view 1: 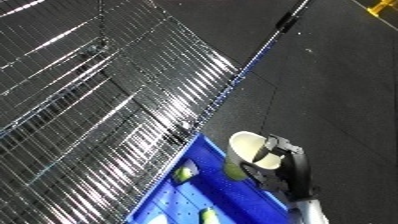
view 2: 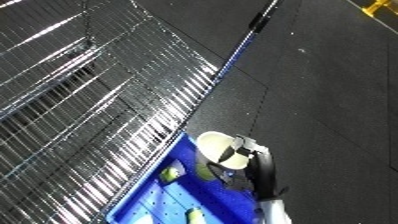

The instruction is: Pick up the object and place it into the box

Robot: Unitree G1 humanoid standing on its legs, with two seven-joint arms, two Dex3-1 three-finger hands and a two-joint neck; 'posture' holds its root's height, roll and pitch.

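While curled around a pale cream object (view 1: 251,148), right hand (view 1: 286,167) holds it over the blue bin's (view 1: 200,150) far right corner; wire shelf (view 1: 98,100) left, dark floor (view 1: 338,85) right.

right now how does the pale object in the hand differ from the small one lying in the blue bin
The pale object is held up by the right hand over the blue bin, while the small object lies on the bin's floor, untouched. The held one looks larger and cream coloured; the small one is greenish yellow. Both look rounded.
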